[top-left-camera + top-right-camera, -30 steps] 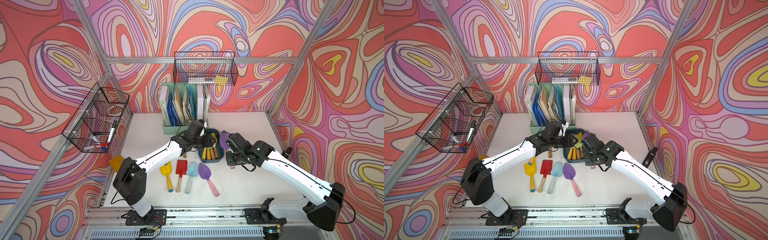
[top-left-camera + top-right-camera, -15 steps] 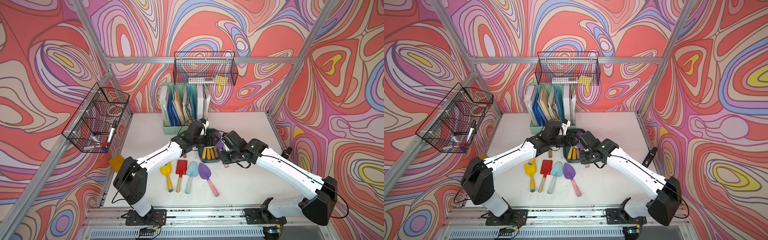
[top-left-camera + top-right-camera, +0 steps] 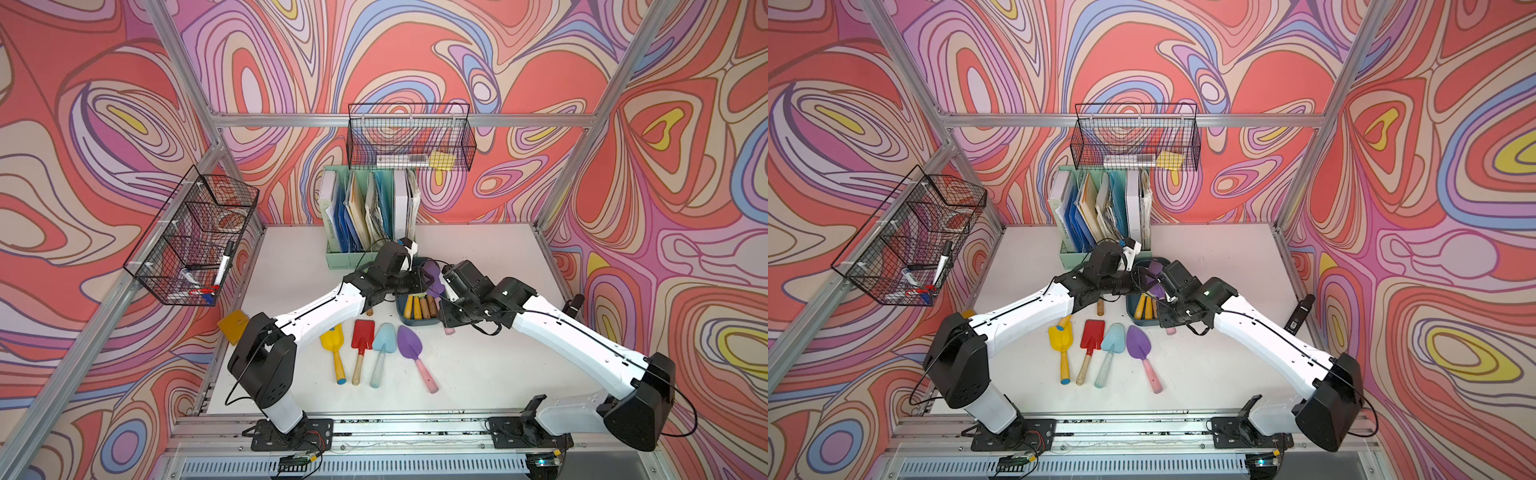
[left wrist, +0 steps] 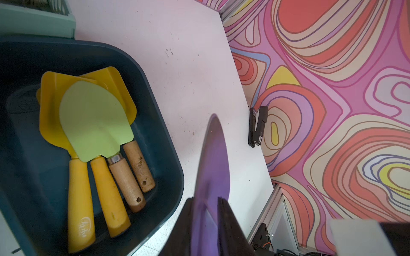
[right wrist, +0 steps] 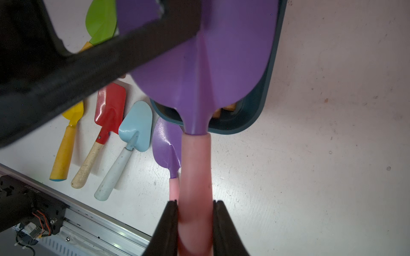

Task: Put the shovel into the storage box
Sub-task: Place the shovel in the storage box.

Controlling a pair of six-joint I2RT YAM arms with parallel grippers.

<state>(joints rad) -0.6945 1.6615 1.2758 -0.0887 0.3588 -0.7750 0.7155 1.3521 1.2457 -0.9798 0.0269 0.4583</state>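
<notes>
Since a second ago, we see the right arm has swung in toward the left one, and the left gripper [image 4: 206,199] has closed its jaws onto the purple blade. The right gripper [image 5: 195,201] stays clamped on the pink handle. Both now hold the shovel [image 5: 199,88] in the air over the right side of the storage box [image 4: 170,150]. In both top views its long axis runs front to back, the blade [image 3: 432,274] toward the file holder [image 3: 345,259] and the handle end toward the front rail.
</notes>
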